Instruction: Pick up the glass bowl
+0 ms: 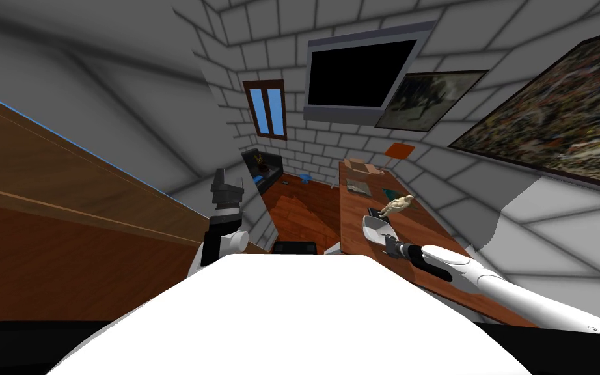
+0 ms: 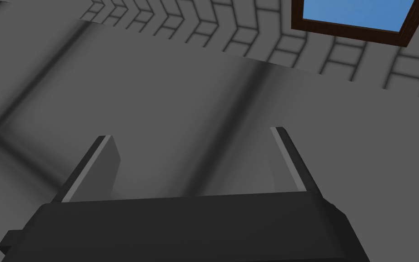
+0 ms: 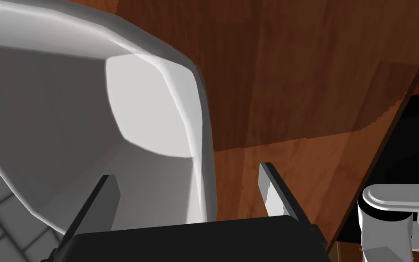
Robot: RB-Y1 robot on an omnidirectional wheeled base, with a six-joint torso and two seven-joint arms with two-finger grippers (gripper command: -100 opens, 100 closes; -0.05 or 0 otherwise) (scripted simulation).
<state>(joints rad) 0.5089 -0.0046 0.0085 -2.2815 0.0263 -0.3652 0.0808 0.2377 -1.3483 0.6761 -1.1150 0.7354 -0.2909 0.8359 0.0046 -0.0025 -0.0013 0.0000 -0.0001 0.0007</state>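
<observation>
A plain white-grey bowl [image 1: 378, 228] rests on the near end of a long wooden table [image 1: 435, 228]. My right gripper [image 1: 385, 241] is at the bowl's near rim. In the right wrist view the bowl [image 3: 90, 113] looms large and the right gripper [image 3: 187, 173] is open, straddling the rim wall. One finger [image 3: 104, 200] is inside the bowl and the other [image 3: 272, 191] is outside, over the table [image 3: 295, 91]. My left gripper [image 1: 220, 174] is raised at my left side, and in its wrist view the left gripper [image 2: 191, 133] is open and holds nothing.
Just beyond the bowl a tan figurine [image 1: 399, 204] lies on the table, with books [image 1: 359, 187] and a box [image 1: 360, 166] farther back. The table's edge [image 3: 386, 150] runs close beside the right gripper. A tall wooden panel [image 1: 64, 215] stands at my left.
</observation>
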